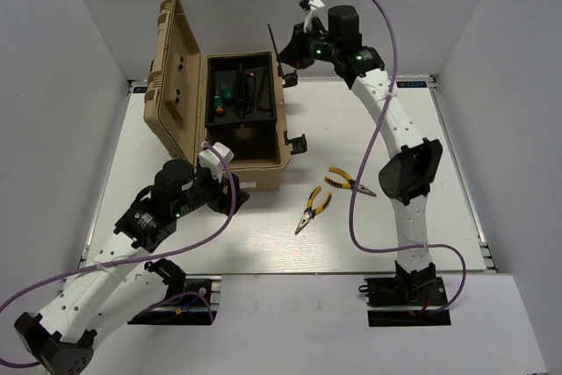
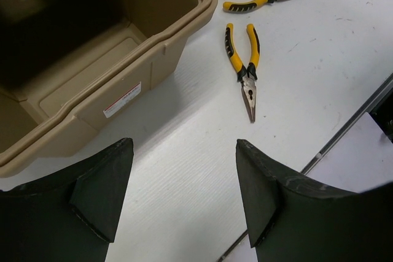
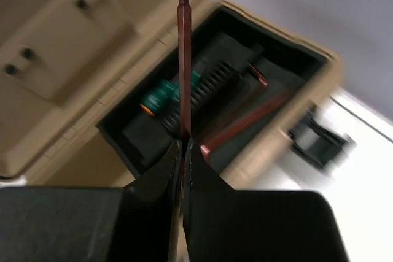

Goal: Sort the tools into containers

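My right gripper (image 3: 184,151) is clamped shut on one end of a thin hex key (image 3: 184,59), which sticks out past the fingertips above the black tray (image 3: 295,59) of the open tan toolbox (image 1: 250,175). The tray already holds a green-handled screwdriver (image 3: 161,95) and, I think, a second hex key (image 3: 245,121).

The grip is narrow, so I judge the key could pivot or slip. Let go from this height, it may bounce off the tray rim onto the table (image 1: 421,217).

My left gripper (image 2: 183,145) hangs wide open and empty just beside the toolbox's front corner. Both pliers (image 2: 244,59) lie nearby on the table, and a careless reach for them could nudge the box.
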{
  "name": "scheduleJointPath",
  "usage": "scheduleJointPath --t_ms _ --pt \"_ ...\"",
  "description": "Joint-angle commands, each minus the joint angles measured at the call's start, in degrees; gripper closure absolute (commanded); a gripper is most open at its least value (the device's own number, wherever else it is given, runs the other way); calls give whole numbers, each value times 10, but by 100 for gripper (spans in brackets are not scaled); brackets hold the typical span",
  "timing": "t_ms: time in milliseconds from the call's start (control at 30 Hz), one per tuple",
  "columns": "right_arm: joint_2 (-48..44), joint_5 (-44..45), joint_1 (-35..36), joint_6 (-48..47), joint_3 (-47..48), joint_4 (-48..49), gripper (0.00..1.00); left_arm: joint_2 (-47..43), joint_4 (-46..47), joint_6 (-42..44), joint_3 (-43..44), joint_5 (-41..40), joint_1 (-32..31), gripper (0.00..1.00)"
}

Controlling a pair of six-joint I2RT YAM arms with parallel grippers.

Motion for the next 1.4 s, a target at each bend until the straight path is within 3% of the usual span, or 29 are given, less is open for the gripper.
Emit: scheduleJointPath --t_ms 0,167,400,433,467,567,633,767,867,933,967,1000,1067,1133,1233,1300,1333,1367 --pt "40 -55 21 54 29 107 100 5 16 6 -3 8 -2 22" --pt "98 -52 41 128 16 223 100 20 16 6 -3 20 -2 22" --pt "139 -40 59 71 -5 214 100 47 10 24 16 48 -7 18" --pt "138 -41 61 67 -6 208 97 52 10 29 16 48 -7 18" --pt "135 -43 62 63 -9 201 84 62 10 29 21 54 -12 17" --pt "113 -54 62 44 -15 182 67 94 15 29 33 79 -19 15" --pt "100 -63 59 36 -17 166 65 129 30 35 38 91 -26 13" --pt "18 -54 49 -3 -27 115 65 206 43 42 74 91 -80 12" --pt "-37 33 33 -67 -45 20 65 243 54 42 97 59 -131 12" --pt "-100 74 13 -109 -81 -23 85 279 60 35 115 39 -156 12" --pt "-119 88 3 -132 -143 -41 99 292 67 35 115 20 -168 13" --pt "-171 142 -14 -147 -168 -48 100 304 67 21 123 7 -191 16" --pt "-204 170 -43 -184 -261 -79 100 343 85 11 131 -29 -212 19" --pt "-256 185 -90 -187 -303 -128 100 370 97 -12 137 -67 -239 31" --pt "-322 135 -139 -202 -462 -161 100 434 114 -53 166 -134 -265 63" --pt "-377 106 -178 -206 -560 -144 100 466 123 -76 188 -179 -273 80" --pt "-437 68 -185 -203 -635 -132 100 494 131 -81 193 -203 -273 82" --pt "-454 58 -202 -202 -669 -91 89 507 131 -90 200 -218 -273 82"
